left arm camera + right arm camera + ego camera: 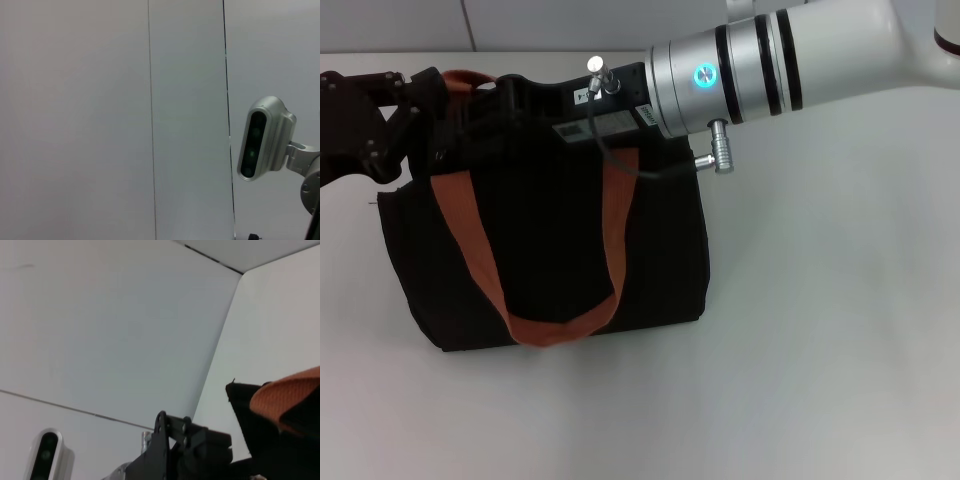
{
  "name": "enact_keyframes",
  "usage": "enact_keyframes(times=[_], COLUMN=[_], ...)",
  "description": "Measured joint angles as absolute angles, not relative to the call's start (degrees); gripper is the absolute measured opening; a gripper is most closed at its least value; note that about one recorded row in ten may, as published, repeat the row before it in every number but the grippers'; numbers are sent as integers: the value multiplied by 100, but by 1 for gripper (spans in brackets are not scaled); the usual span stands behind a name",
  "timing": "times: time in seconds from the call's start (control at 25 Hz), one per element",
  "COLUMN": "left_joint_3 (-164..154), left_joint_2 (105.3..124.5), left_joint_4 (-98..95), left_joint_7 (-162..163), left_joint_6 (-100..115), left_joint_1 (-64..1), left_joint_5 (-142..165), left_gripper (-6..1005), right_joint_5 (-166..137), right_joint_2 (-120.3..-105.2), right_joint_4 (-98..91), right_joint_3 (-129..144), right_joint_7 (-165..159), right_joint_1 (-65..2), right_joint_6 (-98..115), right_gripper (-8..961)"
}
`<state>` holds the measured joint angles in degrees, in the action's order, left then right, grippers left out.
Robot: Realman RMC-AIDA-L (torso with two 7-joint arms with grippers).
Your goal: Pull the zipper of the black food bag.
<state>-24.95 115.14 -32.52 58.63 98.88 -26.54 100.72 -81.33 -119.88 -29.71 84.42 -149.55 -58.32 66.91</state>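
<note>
So the black food bag [570, 250] is sitting upright on the white surface [820, 350], a bit left of the middle in the head view, with one rust-orange handle [535, 325] flopped down over the front face. The zipper itself runs along the top edge, but I can't actually make out the pull tab, since both arms are crowded over that top edge and cover it.

The left claw [415, 95] is at the bag's top left corner, right up against the fabric near where the other orange strap [465, 78] pokes up. Can't tell if it's open or clamped on anything. The right claw [520, 95] comes in from the right along the top edge, black body over the bag, white-and-silver arm [790, 60] behind it. Its fingers are lost against the black fabric, so can't tell there either.

The right wrist view shows a bag corner [245, 405] with an orange strap, plus the other arm's black claw [192, 447] just beside it.
</note>
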Motion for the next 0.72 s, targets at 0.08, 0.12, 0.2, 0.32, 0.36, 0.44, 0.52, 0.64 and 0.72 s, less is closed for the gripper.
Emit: enact_keyframes(times=[0.08, 0.12, 0.2, 0.32, 0.36, 0.44, 0.52, 0.64, 0.72], left_joint_3=[-2502, -2508, -2511, -2517, -2521, -2519, -2506, -2499, -2497], left_joint_2=[11513, 11513, 11514, 11529, 11532, 11536, 11537, 11541, 11547], left_joint_4=[-3254, -3257, -3260, -3264, -3267, -3276, -3278, -3278, -3278], left_joint_7=[5862, 5862, 5863, 5862, 5862, 5862, 5862, 5862, 5863], left_joint_6=[9903, 9916, 9955, 10000, 10003, 10005, 10007, 10012, 10015], left_joint_1=[-2655, -2657, -2671, -2705, -2708, -2716, -2725, -2737, -2744], left_joint_5=[10072, 10072, 10072, 10073, 10073, 10073, 10073, 10073, 10073], left_gripper=[26, 26, 26, 26, 26, 26, 26, 26, 26], right_joint_5=[-8133, -8132, -8130, -8129, -8129, -8129, -8129, -8129, -8129], right_joint_2=[-11988, -11988, -11988, -11988, -11988, -11988, -11988, -11987, -11988], right_joint_4=[-2971, -2971, -2968, -2947, -2942, -2941, -2937, -2925, -2917], right_joint_3=[8440, 8439, 8447, 8466, 8467, 8468, 8470, 8477, 8479], right_joint_7=[-14956, -14956, -14960, -14964, -14965, -14965, -14966, -14968, -14968], right_joint_1=[-5832, -5832, -5835, -5864, -5870, -5871, -5870, -5866, -5866], right_joint_6=[6670, 6648, 6594, 6544, 6536, 6531, 6527, 6520, 6518], right_gripper=[296, 295, 292, 288, 287, 284, 281, 277, 275])
